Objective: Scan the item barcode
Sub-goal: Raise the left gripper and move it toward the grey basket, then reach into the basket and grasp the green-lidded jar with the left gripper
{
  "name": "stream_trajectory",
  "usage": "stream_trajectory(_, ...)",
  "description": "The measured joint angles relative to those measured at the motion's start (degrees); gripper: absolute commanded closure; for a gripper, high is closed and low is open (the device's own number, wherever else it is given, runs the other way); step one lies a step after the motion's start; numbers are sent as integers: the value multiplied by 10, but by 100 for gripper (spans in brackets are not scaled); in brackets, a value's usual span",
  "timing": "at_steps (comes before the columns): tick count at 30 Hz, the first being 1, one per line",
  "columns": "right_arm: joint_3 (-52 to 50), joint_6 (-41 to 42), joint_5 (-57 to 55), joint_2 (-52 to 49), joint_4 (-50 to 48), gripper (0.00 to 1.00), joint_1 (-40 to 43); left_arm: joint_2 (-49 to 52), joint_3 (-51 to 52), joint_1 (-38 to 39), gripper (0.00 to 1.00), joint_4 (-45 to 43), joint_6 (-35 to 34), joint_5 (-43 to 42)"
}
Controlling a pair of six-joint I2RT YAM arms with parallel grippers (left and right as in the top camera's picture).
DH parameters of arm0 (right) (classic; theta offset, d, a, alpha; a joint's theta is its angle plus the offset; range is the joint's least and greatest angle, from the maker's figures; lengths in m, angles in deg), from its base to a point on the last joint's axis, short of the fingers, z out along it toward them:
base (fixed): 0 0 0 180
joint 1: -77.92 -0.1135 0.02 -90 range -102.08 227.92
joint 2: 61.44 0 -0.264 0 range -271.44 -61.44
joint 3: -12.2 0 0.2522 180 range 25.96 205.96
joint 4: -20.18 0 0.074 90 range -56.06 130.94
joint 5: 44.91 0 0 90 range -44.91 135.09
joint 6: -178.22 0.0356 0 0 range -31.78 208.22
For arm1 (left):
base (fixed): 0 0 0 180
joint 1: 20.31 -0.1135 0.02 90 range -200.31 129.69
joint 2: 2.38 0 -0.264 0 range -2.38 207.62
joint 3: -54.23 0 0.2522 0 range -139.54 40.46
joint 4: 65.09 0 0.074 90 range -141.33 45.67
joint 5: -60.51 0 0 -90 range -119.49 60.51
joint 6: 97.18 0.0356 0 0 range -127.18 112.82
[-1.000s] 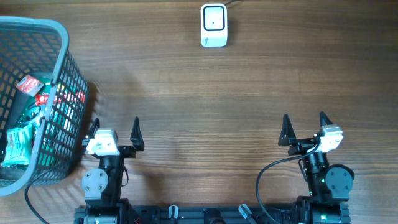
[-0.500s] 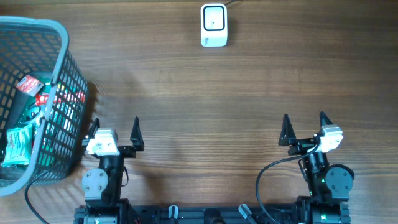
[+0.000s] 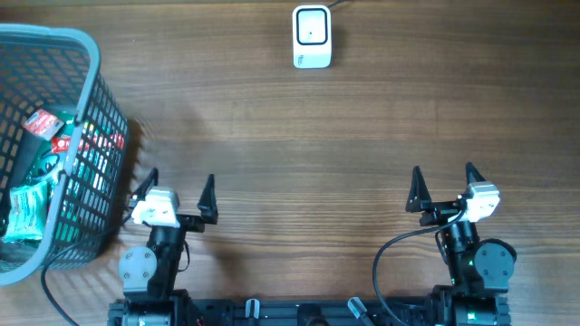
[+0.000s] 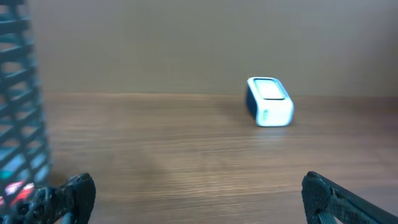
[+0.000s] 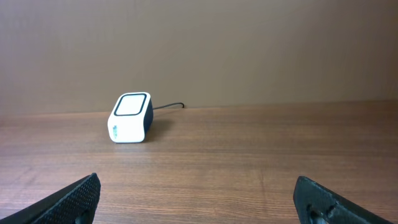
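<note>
The white barcode scanner (image 3: 312, 36) sits at the far middle of the wooden table, its cable running off the back. It also shows in the left wrist view, scanner (image 4: 269, 101), and in the right wrist view, scanner (image 5: 130, 117). Packaged items lie in the grey basket (image 3: 93, 63) at the left: a red and white packet (image 3: 50, 127) and a green packet (image 3: 23, 208). My left gripper (image 3: 181, 181) (image 4: 199, 193) stands open and empty just right of the basket. My right gripper (image 3: 443, 172) (image 5: 198, 186) stands open and empty at the near right.
The basket's mesh wall (image 4: 18, 93) fills the left edge of the left wrist view, close to my left fingers. Bare wood lies between both grippers and the scanner. A black cable (image 3: 399, 249) loops beside the right arm's base.
My left gripper has swung a little to the right from where it was. The right gripper, scanner and basket have not moved.
</note>
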Motion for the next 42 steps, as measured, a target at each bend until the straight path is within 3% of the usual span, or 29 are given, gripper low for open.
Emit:
stream_trajectory(6,0,0,0,0,0,0,0,0,0,0,0,-3,-39,-46)
stream_trajectory(18,0,0,0,0,0,0,0,0,-6,0,0,-3,-62,-55)
stream_trajectory(28,0,0,0,0,0,0,0,9,-111,0,0,62,-67,-57)
stream_trajectory(36,0,0,0,0,0,0,0,184,-251,0,0,86,-71,-88)
stream_trajectory(38,0,0,0,0,0,0,0,261,-322,0,0,136,-71,-93)
stream_trajectory(42,0,0,-2,0,0,0,0,416,-508,0,0,322,-71,-101)
